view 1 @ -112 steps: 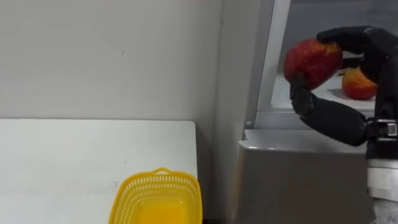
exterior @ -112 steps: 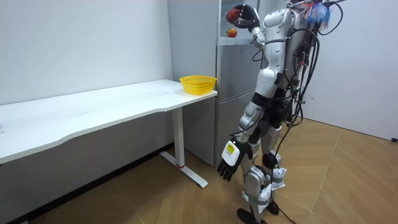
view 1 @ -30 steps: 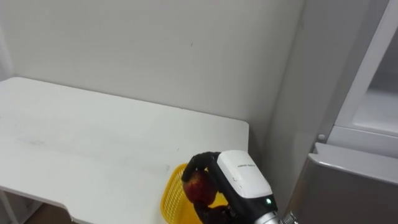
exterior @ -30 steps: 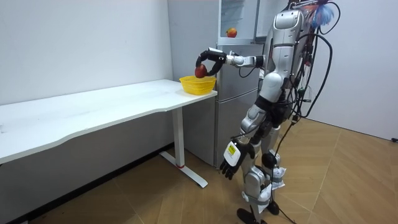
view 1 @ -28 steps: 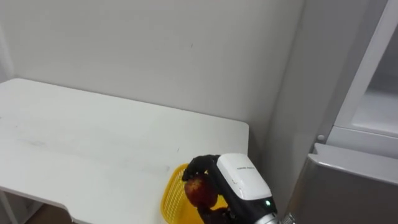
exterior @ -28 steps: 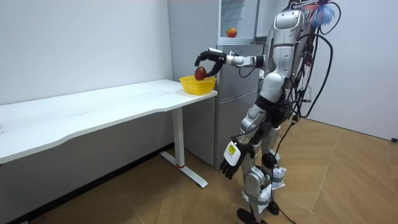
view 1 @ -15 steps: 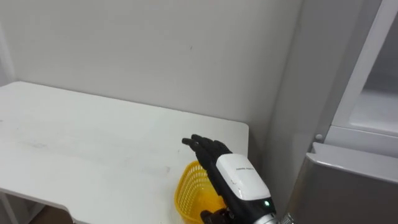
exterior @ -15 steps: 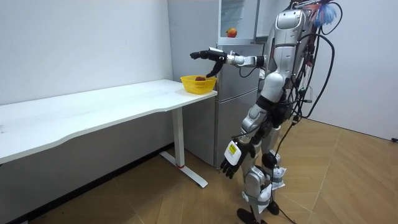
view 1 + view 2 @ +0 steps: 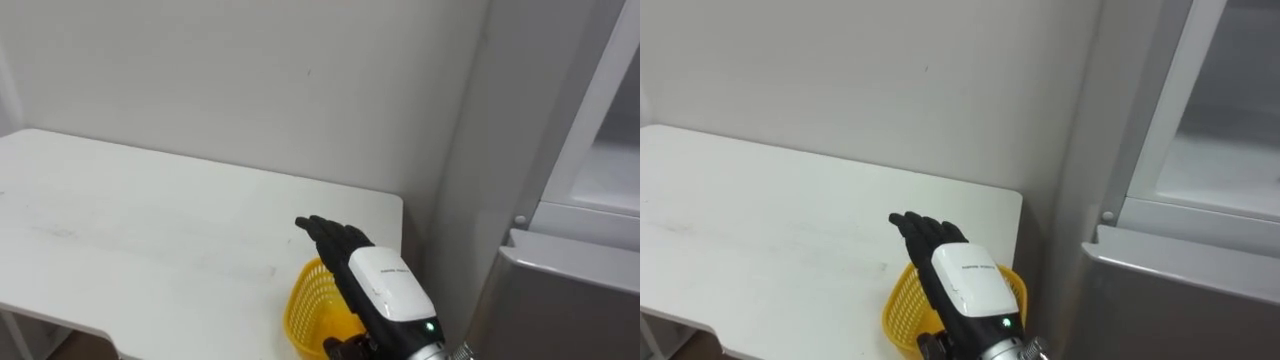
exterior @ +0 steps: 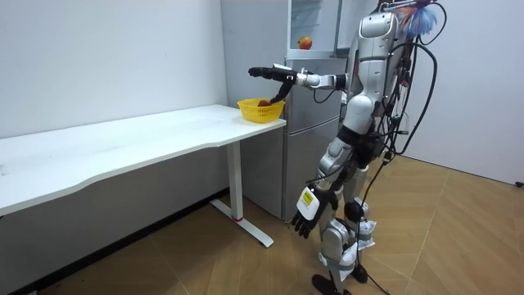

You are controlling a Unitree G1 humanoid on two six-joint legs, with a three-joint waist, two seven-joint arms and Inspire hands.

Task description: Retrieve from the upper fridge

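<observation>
The left hand hangs low beside the thigh, fingers loose and holding nothing. The robot stands in front of the fridge with its right arm stretched out level toward the bench.

The right hand is flat and wide, fingers straight, and empty. It hovers just above the basket, which sits at the bench's far right corner, next to the fridge. In the room view an apple lies inside the basket, below the palm and apart from it. In the eye views the hand hides the apple.

Farther off, a second apple sits on the upper fridge shelf. From the right hand it lies up and to the robot's right. The right hand is much the nearer of the two, so the next fetch is probably its job: swing back right and raise to shelf height.
</observation>
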